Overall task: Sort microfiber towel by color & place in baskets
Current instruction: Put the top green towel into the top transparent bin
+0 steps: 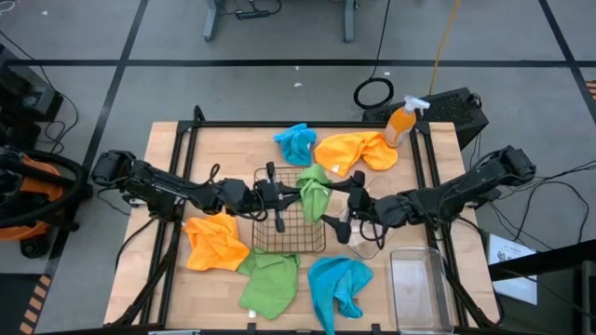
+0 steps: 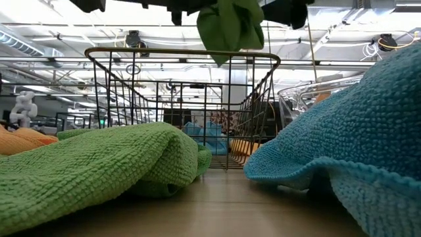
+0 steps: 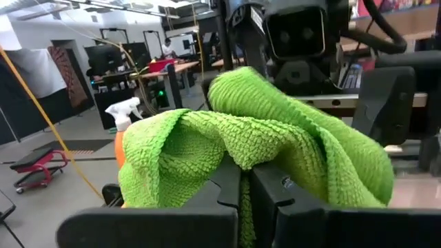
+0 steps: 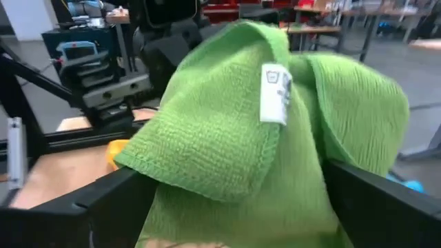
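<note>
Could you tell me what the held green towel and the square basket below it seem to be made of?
Green towel: soft looped microfiber by the look, nubby matte weave, sewn white tag.
Basket: thin metal wire, probably coated, with an open grid and a coppery rim.

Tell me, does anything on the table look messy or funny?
Yes. The orange spray bottle stands among towels though it isn't one, and one orange towel lies crumpled against it. A green towel dangles above the wire basket.

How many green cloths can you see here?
2. One green towel hangs over the wire-mesh basket, pinched by the left gripper, with the open right gripper beside it. The other green towel lies on the table in front of the basket. None seems hidden.
</note>
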`<state>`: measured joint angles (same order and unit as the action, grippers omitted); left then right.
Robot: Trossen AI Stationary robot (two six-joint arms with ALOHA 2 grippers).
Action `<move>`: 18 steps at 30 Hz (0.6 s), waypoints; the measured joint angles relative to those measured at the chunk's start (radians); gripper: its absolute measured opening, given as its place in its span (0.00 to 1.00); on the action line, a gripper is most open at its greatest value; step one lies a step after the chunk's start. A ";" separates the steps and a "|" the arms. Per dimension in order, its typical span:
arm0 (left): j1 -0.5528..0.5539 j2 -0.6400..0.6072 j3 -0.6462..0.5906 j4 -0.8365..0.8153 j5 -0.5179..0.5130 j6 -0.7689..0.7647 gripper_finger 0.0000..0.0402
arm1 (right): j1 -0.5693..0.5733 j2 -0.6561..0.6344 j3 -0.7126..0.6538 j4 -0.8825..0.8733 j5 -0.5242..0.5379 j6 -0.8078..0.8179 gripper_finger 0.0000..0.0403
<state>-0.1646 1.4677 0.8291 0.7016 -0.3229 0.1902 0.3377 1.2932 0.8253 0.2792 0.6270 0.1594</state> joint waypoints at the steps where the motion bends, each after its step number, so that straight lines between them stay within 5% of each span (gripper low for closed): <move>1: 0.000 0.000 0.000 0.000 0.000 0.000 0.02 | -0.004 0.008 0.000 0.010 -0.003 -0.014 0.98; 13: 0.003 -0.001 0.000 0.034 0.096 -0.008 0.02 | -0.049 0.094 0.000 0.129 -0.107 -0.050 0.97; 18: 0.003 -0.001 0.000 0.035 0.114 -0.024 0.02 | -0.063 0.094 0.000 0.136 -0.145 -0.052 0.84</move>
<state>-0.1619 1.4670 0.8291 0.7366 -0.2088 0.1661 0.2749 1.3876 0.8249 0.4149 0.4816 0.1074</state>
